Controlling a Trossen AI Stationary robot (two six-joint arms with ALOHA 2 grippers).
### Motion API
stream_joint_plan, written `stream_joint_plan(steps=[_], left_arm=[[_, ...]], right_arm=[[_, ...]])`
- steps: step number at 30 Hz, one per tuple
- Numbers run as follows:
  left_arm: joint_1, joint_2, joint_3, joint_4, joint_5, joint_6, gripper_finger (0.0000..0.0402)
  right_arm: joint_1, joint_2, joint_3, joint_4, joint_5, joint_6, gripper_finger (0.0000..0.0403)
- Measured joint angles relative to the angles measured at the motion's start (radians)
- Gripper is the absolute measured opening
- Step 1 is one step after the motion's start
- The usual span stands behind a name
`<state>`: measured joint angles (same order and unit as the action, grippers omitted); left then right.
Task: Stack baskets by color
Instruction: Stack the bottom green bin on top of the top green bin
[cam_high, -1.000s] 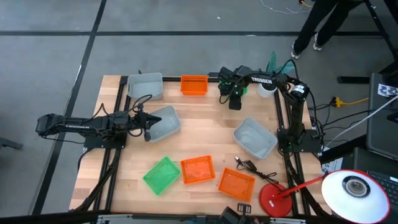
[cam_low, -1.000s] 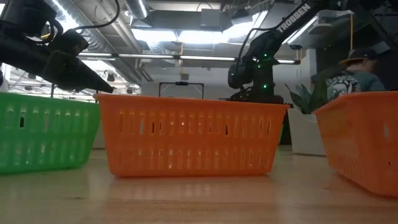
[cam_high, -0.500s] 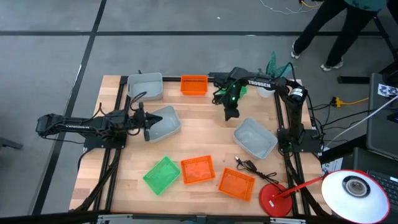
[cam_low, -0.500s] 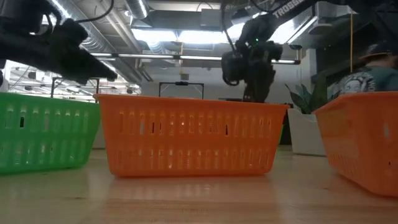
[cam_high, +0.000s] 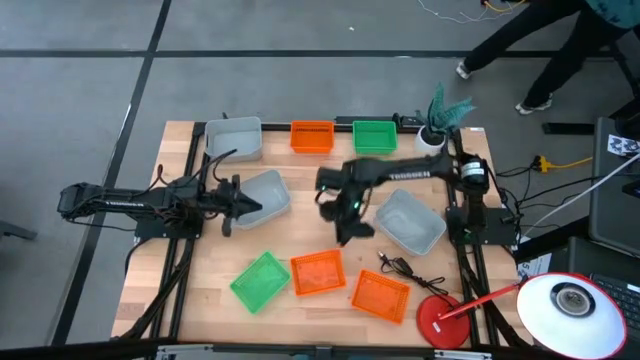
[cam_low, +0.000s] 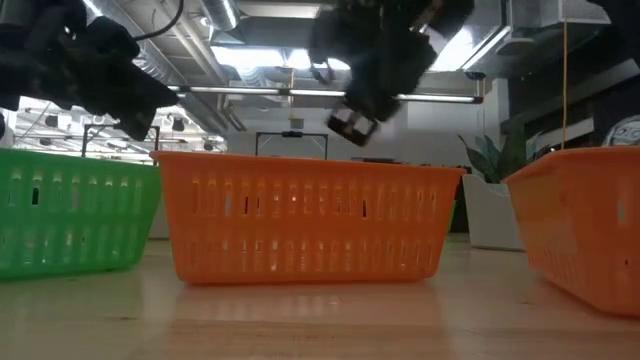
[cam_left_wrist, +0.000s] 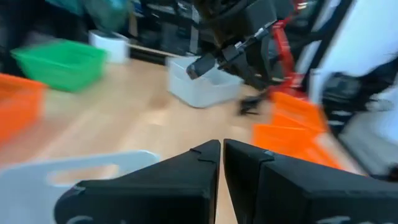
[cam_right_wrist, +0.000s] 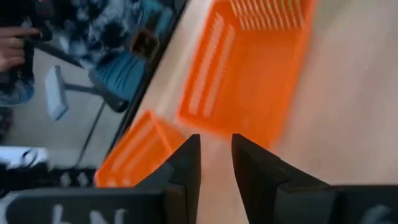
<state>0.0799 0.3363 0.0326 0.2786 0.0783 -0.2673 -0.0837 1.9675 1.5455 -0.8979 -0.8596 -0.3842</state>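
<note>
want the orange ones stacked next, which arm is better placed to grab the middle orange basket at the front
The right. Its open, empty pincer hangs just behind the middle orange basket and its wrist camera looks at orange baskets. The left pincer is shut at the rim of a grey-white basket, farther away.

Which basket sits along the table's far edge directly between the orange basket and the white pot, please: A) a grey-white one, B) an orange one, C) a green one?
C: a green basket stands beside the orange basket on that edge, with the white pot on its other side.
</note>
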Motion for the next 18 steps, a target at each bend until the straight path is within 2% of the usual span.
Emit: stream_joint_plan(steps=[3, 8, 10, 18], left_arm=[[0.0, 0.0, 0.0, -0.015, 0.074, -0.044, 0.0014], [0.0, 0.0, 0.0, -0.03, 0.09, 0.019, 0.0014], [0.0, 0.0, 0.0, -0.031, 0.08, 0.058, 0.0014], [0.0, 0.0, 0.0, -0.055, -0.103, 0.091, 0.0014]], right_arm=[[0.078, 0.0, 0.0, 0.196, 0.11, 0.131, 0.0092], [0.195, 0.0, 0.0, 0.48, 0.476, 0.309, 0.0092], [0.237, 0.0, 0.0, 0.56, 0.581, 0.352, 0.0092], [0.398, 0.0, 0.0, 0.768, 0.725, 0.408, 0.0092]])
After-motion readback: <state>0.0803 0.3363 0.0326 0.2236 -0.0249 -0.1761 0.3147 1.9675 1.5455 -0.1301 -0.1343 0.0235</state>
